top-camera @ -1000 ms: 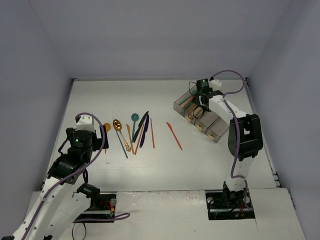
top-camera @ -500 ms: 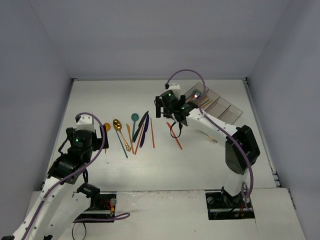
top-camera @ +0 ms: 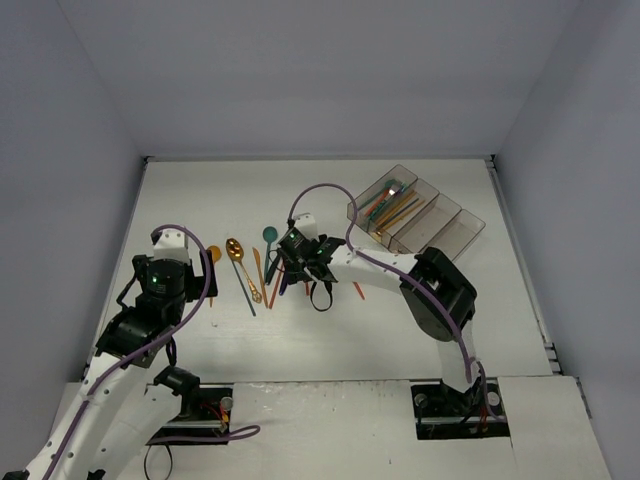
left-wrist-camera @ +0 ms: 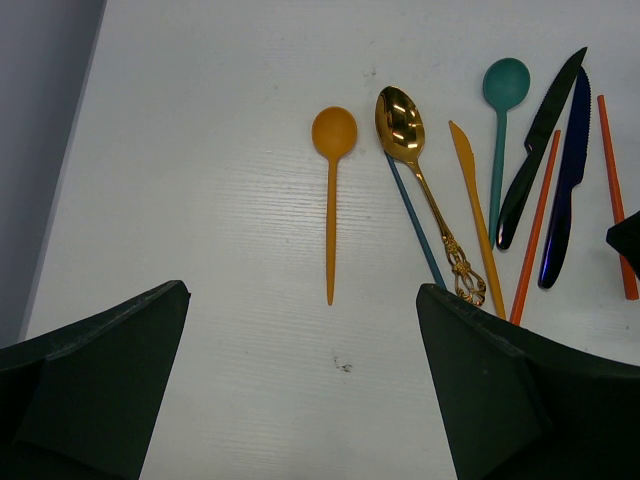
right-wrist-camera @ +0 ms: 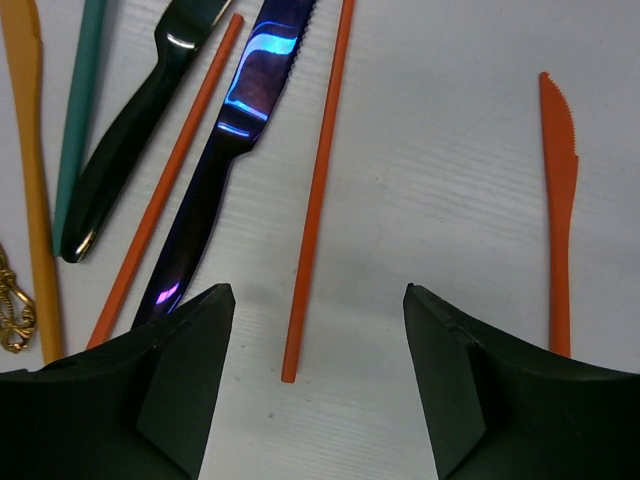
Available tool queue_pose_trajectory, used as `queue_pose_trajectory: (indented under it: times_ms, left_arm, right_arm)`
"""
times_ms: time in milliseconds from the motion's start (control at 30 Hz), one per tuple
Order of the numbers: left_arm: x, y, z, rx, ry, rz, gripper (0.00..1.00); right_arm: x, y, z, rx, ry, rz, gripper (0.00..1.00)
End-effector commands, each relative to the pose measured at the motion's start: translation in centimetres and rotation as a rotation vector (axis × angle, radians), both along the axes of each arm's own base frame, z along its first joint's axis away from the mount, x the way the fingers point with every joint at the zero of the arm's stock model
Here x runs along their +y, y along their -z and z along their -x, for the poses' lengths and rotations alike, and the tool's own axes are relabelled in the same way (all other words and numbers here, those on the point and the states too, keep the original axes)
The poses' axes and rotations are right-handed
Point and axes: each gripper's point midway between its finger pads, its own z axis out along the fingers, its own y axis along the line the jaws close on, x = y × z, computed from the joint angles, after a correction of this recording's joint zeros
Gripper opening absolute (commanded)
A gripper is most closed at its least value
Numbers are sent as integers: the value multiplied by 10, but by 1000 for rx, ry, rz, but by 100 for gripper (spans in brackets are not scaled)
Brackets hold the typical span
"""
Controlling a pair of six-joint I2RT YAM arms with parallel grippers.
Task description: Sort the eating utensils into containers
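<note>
Several utensils lie in a loose fan left of centre: an orange spoon point(left-wrist-camera: 333, 132), a gold spoon point(left-wrist-camera: 399, 115), a teal spoon point(left-wrist-camera: 505, 84), a black knife point(left-wrist-camera: 545, 125) and a navy knife point(right-wrist-camera: 240, 130). My right gripper point(right-wrist-camera: 318, 292) hangs open just above the table, and the near end of a thin orange stick point(right-wrist-camera: 318, 180) lies between its fingers, untouched. An orange knife point(right-wrist-camera: 560, 180) lies apart to the right. My left gripper point(left-wrist-camera: 302, 288) stands wide open and empty, high above the table. The containers point(top-camera: 470, 225) sit at the back right, and the left bins hold several utensils point(top-camera: 385, 205).
The right arm point(top-camera: 380, 265) stretches leftward across the table's middle, its purple cable point(top-camera: 320, 190) looping above it. The left wall stands close to the left arm point(top-camera: 135, 330). A second orange stick point(right-wrist-camera: 170, 170) lies beside the navy knife.
The right arm has swung from the containers leftward across the table to the utensil fan. The left arm has not moved.
</note>
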Motion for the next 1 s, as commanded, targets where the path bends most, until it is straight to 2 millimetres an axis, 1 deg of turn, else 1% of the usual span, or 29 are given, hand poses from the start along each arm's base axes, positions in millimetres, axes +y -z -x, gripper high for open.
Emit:
queue_pose_trajectory:
  times_ms: [0, 33, 267, 367, 400, 500, 567, 667, 767, 833, 867, 967]
  left_arm:
    - [-2, -15, -9, -55, 0, 9, 97]
    - [-2, -16, -9, -56, 0, 9, 97]
    - [-2, -16, -9, -57, 2, 9, 98]
    - [-2, -15, -9, -55, 2, 8, 97]
    - [-2, -15, -9, -56, 2, 8, 97]
    - [-2, -15, -9, -54, 2, 8, 97]
    - [-2, -14, -9, -53, 2, 7, 98]
    - [-2, -15, -9, -54, 2, 8, 97]
    - [-1, -15, -9, -54, 0, 8, 97]
    - [-2, -15, -9, -54, 0, 8, 97]
    - [-2, -15, -9, -53, 0, 8, 97]
    - [-2, -15, -9, -52, 1, 8, 98]
  right_arm:
    - [6, 3, -1, -6, 20, -16, 62]
    - [6, 7, 0, -2, 19, -11, 61]
    - [1, 29, 6, 35, 25, 17, 44]
    - [-5, 39, 9, 49, 39, 39, 31]
    - [-8, 44, 11, 55, 43, 49, 29]
    - [-14, 51, 12, 60, 56, 68, 22]
    - [-17, 55, 13, 68, 61, 79, 15]
    - [-26, 57, 10, 75, 78, 83, 2]
    - [-36, 49, 2, 70, 101, 70, 0]
    - [-41, 35, -7, 56, 110, 43, 0]
    - [-43, 26, -12, 44, 113, 28, 0]
    - [-52, -18, -33, -25, 141, -45, 0]
